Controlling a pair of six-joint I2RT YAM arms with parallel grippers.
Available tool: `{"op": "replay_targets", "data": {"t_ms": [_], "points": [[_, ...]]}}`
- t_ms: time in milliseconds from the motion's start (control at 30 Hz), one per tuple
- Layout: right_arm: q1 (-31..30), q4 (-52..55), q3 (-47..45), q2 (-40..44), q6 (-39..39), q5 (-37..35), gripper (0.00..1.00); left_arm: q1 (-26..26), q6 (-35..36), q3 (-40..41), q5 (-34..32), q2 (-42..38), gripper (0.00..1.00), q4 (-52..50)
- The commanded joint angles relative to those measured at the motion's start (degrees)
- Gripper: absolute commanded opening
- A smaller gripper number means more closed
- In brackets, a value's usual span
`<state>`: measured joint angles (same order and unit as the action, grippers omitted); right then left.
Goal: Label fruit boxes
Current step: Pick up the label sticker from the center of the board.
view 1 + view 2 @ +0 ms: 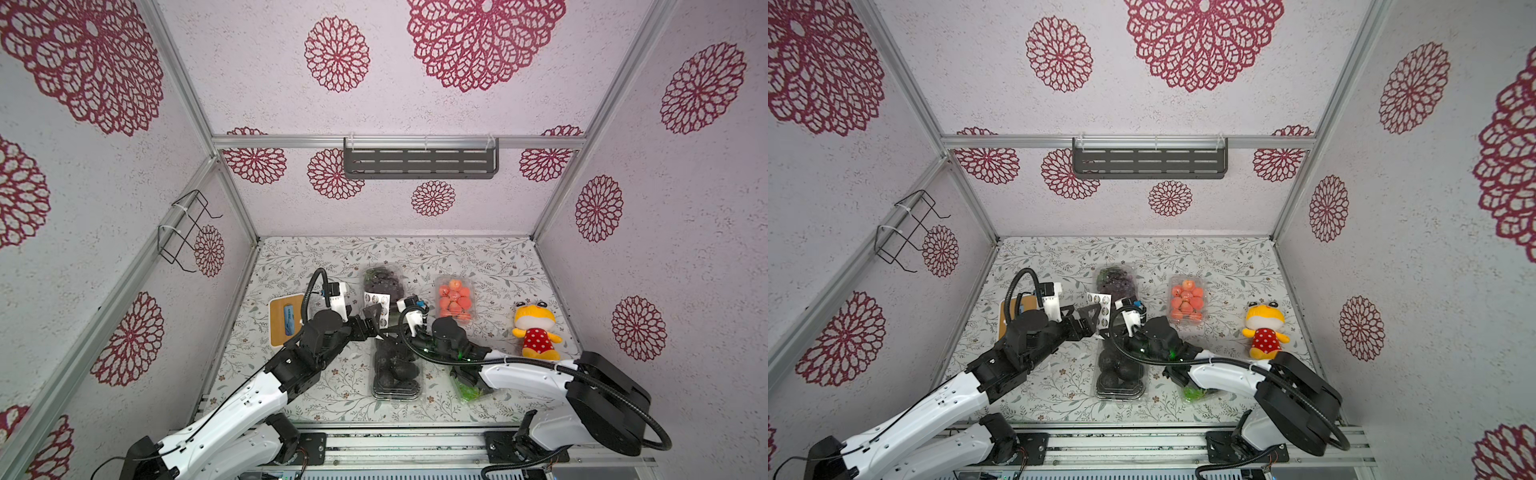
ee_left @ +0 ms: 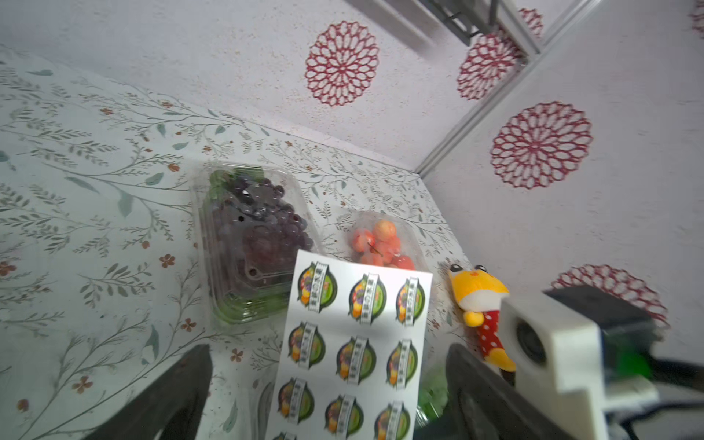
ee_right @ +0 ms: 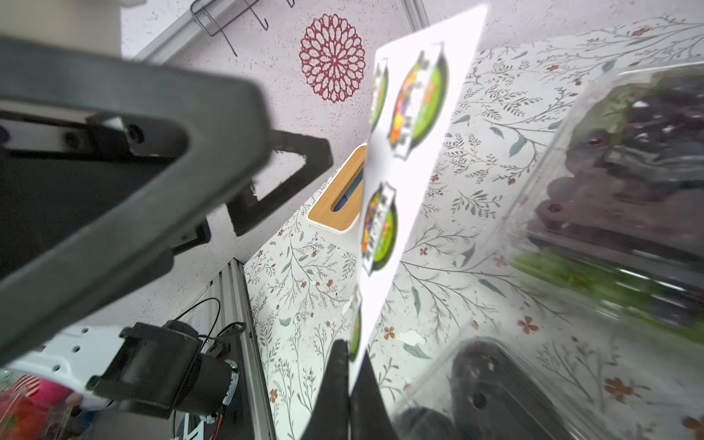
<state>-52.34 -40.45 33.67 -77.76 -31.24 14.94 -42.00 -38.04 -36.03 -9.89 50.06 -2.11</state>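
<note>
left arm: reaches in from the left base, wrist bent toward the middle, ending over the far end of the black fruit box (image 1: 395, 370)
left gripper (image 2: 327, 354): jaws wide apart, one on each side of the sticker sheet (image 2: 354, 343); neither finger seems to touch it
right arm: comes in low from the right base, forearm passing over the green grape box (image 1: 469, 388), wrist turned toward the left arm
right gripper (image 3: 352, 354): clamped tight on the bottom edge of the sticker sheet, which stands upright from the fingers
sticker sheet pos: in the air above the far end of the black fruit box, between the two grippers in both top views
stickers: round, green rim, orange and purple fruit art, white band across the middle; three per row in the left wrist view
writing: dark characters on the white bands, too small and blurred to read
purple grape box (image 1: 382, 282): just beyond the black fruit box, lid shut
orange-red fruit box (image 1: 455, 299): beyond and to the right of the black fruit box, apart from it
green grape box pos: right of the black fruit box, mostly hidden
box labels: no sticker visible on any lid that shows
wooden-lid box (image 1: 286, 318): left of the black fruit box, partly behind the left arm
plush toy (image 1: 536, 330): far right of the black fruit box
</note>
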Motion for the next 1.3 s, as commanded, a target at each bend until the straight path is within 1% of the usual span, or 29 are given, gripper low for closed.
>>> {"op": "replay_targets", "data": {"t_ms": [0, 100, 200, 233, 300, 400, 467, 533, 600, 667, 767, 867, 1000, 1033, 1133, 1167, 1200, 1233, 1267], "points": [[3.9, -4.0, -4.0, 9.4, 4.3, 8.0, 0.0, 0.2, 7.4, 1.7, 13.0, -5.8, 0.98, 8.1], [5.8, -1.2, -8.0, 17.6, 9.0, 12.1, 0.0, 0.3, 10.1, 4.4, 24.5, -7.4, 0.98, 15.1], [7.1, 1.9, -10.4, 24.0, 12.7, 17.3, 0.0, 0.4, 11.1, 6.6, 37.0, -3.8, 0.99, 26.3], [7.9, 2.5, -11.1, 25.8, 13.1, 18.6, 0.0, 0.4, 11.4, 6.3, 40.5, -2.1, 0.97, 28.6], [9.0, 2.5, -12.2, 28.1, 13.5, 22.3, 0.0, 0.3, 11.8, 5.0, 44.0, 0.8, 0.93, 30.7], [9.7, 0.8, -14.0, 31.4, 13.2, 27.2, 0.0, 0.2, 13.4, 2.7, 43.8, 3.1, 0.91, 29.2], [9.8, 1.0, -14.7, 33.4, 13.5, 28.6, 0.0, 0.2, 13.7, 3.4, 44.8, 3.7, 0.87, 31.9], [10.0, 2.8, -14.8, 35.0, 14.4, 28.7, 0.0, 0.1, 12.7, 5.3, 46.9, 4.0, 0.82, 37.7], [10.1, 3.1, -15.1, 36.0, 14.6, 29.0, 0.0, 0.1, 12.4, 6.3, 47.3, 3.6, 0.79, 39.7], [10.1, 2.7, -15.1, 36.2, 14.2, 29.3, 0.0, 0.1, 12.4, 6.5, 47.8, 3.6, 0.71, 40.1], [10.1, 1.7, -14.7, 34.9, 13.5, 30.2, 0.0, 0.1, 11.7, 6.4, 49.4, 4.2, 0.54, 40.7], [10.1, 0.7, -14.7, 33.9, 13.2, 30.6, 0.0, 0.1, 10.8, 7.1, 49.6, 4.0, 0.35, 42.4], [10.1, 0.3, -14.5, 33.2, 13.0, 30.7, 0.0, 0.1, 11.1, 7.0, 48.3, 3.8, 0.04, 41.2], [10.1, 0.2, -14.6, 33.0, 13.0, 30.7, 0.0, 0.1, 11.1, 6.9, 48.3, 3.9, 0.0, 41.0], [10.1, 0.1, -14.6, 33.3, 12.8, 29.0, 0.0, 0.1, 11.0, 6.9, 48.5, 4.3, 0.0, 40.8], [10.1, 0.2, -14.7, 33.5, 12.9, 28.3, 0.05, 0.1, 10.8, 6.9, 48.3, 4.4, 0.0, 40.9], [10.1, 0.6, -14.4, 33.5, 13.1, 28.0, 0.26, 0.1, 10.7, 6.9, 48.1, 4.4, 0.0, 40.9], [10.2, 1.6, -13.9, 33.6, 13.5, 27.4, 0.42, 0.1, 10.9, 6.7, 48.1, 4.4, 0.0, 40.7], [10.4, 3.0, -13.1, 33.7, 14.0, 26.6, 0.54, 0.1, 11.1, 6.4, 48.1, 4.3, 0.0, 39.9]]}}
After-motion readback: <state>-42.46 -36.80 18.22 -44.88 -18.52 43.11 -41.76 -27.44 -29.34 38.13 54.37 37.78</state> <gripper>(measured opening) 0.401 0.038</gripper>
